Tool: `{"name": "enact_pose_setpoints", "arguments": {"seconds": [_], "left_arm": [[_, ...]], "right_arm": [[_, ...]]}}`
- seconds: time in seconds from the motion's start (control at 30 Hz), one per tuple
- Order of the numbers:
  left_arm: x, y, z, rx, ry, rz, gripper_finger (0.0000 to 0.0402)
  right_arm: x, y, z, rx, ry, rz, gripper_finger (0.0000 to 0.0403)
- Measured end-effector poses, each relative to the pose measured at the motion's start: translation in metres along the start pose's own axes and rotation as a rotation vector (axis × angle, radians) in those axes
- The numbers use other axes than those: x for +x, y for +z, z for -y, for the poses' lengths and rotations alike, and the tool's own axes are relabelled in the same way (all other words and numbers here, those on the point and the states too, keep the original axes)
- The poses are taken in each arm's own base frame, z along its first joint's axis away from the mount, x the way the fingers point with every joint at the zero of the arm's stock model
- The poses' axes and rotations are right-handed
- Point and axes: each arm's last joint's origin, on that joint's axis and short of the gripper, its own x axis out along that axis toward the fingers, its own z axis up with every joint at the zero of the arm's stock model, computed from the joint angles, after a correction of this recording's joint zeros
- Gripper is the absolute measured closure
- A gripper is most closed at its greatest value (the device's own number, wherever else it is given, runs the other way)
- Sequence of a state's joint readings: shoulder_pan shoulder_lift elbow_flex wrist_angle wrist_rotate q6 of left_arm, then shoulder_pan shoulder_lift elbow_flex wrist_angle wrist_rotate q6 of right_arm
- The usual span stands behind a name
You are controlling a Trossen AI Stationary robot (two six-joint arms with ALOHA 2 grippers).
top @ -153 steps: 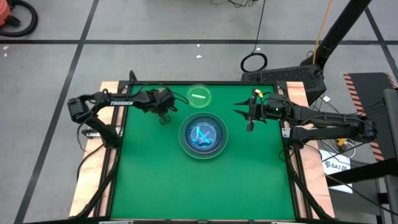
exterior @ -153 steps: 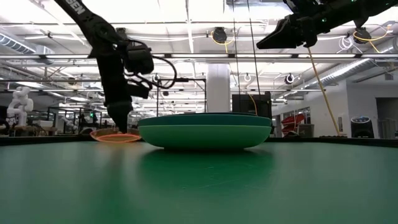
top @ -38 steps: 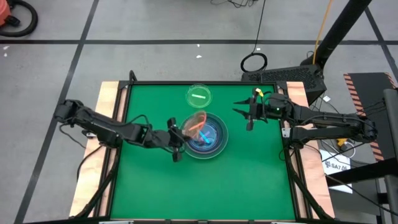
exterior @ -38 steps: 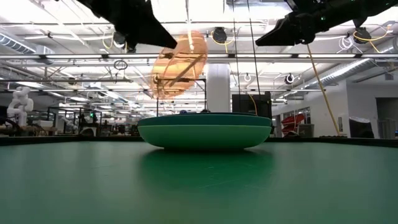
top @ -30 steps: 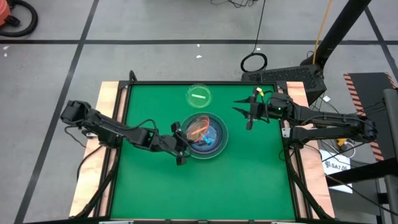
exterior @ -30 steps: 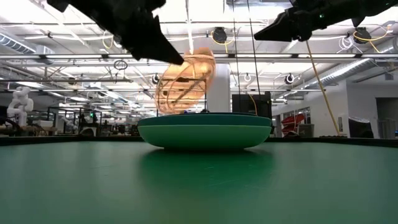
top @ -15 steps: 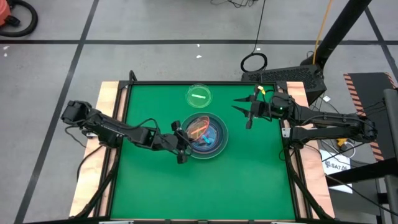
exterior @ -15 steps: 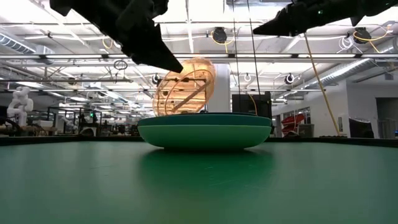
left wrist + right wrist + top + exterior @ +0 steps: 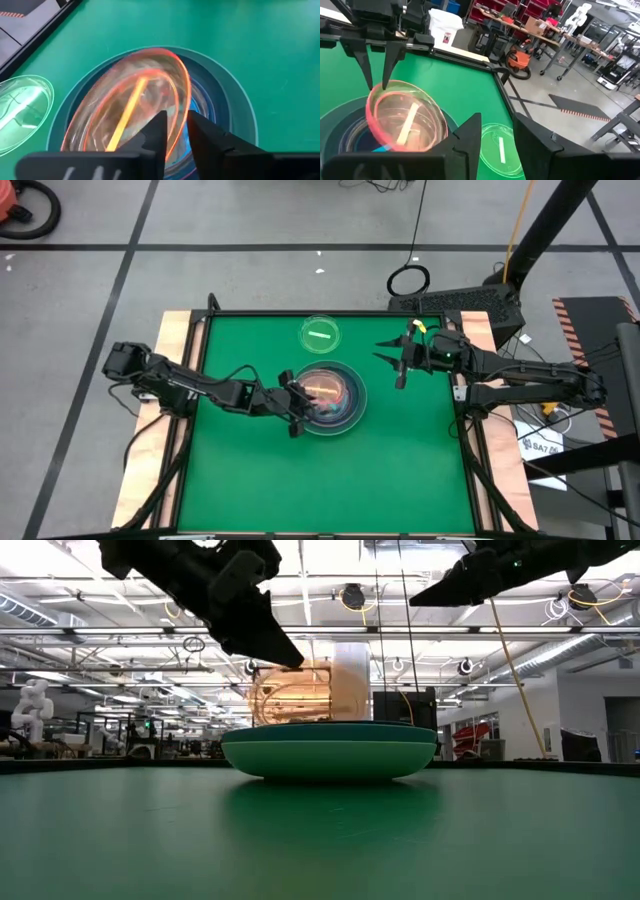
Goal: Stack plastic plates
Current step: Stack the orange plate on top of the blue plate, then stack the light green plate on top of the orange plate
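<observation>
Amber plate (image 9: 320, 387), yellow stick mark

The left gripper (image 9: 297, 402) no longer stands at the far side of the surface, where the small amber plate (image 9: 320, 388) lay flat beside the stack of larger plates (image 9: 349, 416). Its jaws now let go of that amber plate's rim above the stack. A second ago the plate hung from the jaws high and steeply tilted; it now sits lower and flatter, its bottom edge at the stack's top. The spot next to the small green plate (image 9: 320, 334) is bare.
</observation>
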State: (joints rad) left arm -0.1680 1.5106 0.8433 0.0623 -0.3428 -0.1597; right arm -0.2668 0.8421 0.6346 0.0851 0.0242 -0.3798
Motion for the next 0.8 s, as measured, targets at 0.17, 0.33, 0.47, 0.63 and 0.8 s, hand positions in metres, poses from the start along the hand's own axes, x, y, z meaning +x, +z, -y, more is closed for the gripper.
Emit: {"name": "enact_pose_setpoints", "arguments": {"seconds": [0.17, 0.33, 0.47, 0.63, 0.8], "left_arm": [[0.002, 0.000, -0.002, -0.002, 0.005, 0.007, 0.0297], [-0.006, 0.001, -0.006, 0.022, 0.012, -0.025, 0.0295], [-0.021, 0.002, -0.012, 0.080, 0.023, -0.061, 0.0295], [-0.043, 0.007, -0.031, 0.178, 0.108, -0.097, 0.0295], [-0.063, 0.014, -0.058, 0.231, 0.183, -0.097, 0.0295]], "right_arm": [[0.000, 0.000, 0.000, 0.001, 0.000, -0.001, 0.0298], [0.000, 0.000, 0.000, 0.011, -0.001, -0.002, 0.0298], [0.006, -0.002, 0.001, 0.102, -0.063, -0.025, 0.0298], [0.025, 0.005, 0.006, 0.202, -0.139, -0.084, 0.0298], [0.058, 0.017, 0.013, 0.327, -0.149, -0.127, 0.0298]]}}
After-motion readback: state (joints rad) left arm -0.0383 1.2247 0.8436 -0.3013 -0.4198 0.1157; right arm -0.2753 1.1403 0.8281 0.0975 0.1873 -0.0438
